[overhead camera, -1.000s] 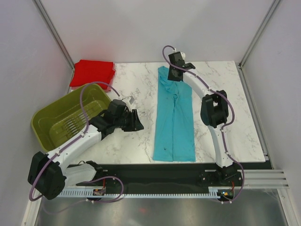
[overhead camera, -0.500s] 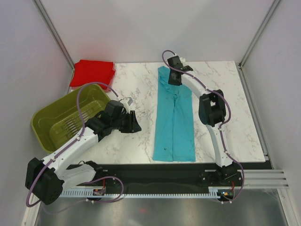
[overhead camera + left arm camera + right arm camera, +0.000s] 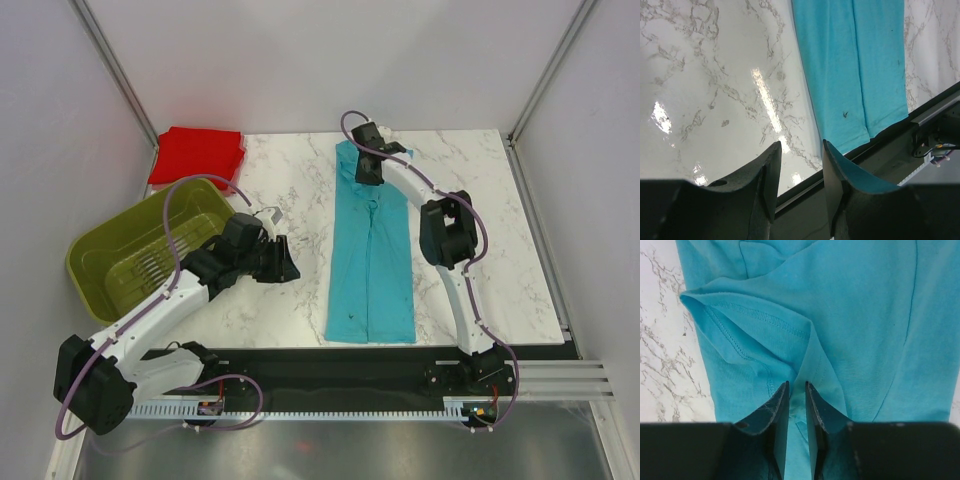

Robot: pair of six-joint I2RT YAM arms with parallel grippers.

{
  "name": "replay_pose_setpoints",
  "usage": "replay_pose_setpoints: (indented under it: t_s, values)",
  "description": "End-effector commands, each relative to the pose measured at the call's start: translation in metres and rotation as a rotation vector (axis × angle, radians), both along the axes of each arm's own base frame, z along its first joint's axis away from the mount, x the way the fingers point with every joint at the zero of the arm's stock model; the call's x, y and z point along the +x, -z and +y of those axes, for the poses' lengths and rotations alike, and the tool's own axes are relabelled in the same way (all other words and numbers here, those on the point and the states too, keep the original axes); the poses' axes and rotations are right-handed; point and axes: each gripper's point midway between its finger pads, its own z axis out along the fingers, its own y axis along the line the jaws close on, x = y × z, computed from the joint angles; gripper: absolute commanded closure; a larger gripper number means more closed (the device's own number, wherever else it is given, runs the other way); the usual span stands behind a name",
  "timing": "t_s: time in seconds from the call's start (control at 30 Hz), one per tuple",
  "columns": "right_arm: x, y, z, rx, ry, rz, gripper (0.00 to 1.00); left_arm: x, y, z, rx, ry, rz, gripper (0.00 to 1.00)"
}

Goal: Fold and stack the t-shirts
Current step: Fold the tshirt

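Observation:
The turquoise t-shirt (image 3: 372, 262) lies folded into a long narrow strip down the middle of the marble table, neck end at the far side. My right gripper (image 3: 368, 170) is down on its neck end. Its jaws (image 3: 797, 385) are nearly closed, with a raised ridge of turquoise cloth (image 3: 860, 315) pinched between them. My left gripper (image 3: 284, 262) is open and empty above bare table, left of the shirt's lower half. The left wrist view shows its fingers (image 3: 800, 146) apart and the shirt's hem (image 3: 855, 65) ahead. The red t-shirt (image 3: 197, 155) is a flat folded bundle at the far left corner.
An olive-green slotted basket (image 3: 100, 250) stands at the left, partly off the table edge. The table's near edge and a black rail (image 3: 380, 360) run just below the shirt's hem. Grey walls enclose three sides.
My right gripper has moved down a little, settling onto the shirt's neck end. My left gripper has drawn back slightly to the left.

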Motion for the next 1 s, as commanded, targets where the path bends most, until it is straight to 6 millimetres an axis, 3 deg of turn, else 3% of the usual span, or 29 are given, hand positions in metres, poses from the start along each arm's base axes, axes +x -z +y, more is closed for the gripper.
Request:
replay_pose_setpoints:
  t_s: [0.0,0.23,0.97]
  values:
    - [-0.003,0.006,-0.002,-0.023,0.016,0.012,0.74,0.005,-0.018,0.0,-0.012,0.025,-0.059,0.54]
    - [-0.015,0.003,-0.004,-0.024,0.017,0.029,0.97,0.006,-0.017,0.0,-0.01,0.019,-0.058,0.54]
    - [-0.032,-0.023,0.013,-0.083,-0.039,-0.023,1.0,0.007,-0.015,0.0,-0.007,0.013,-0.05,0.54]
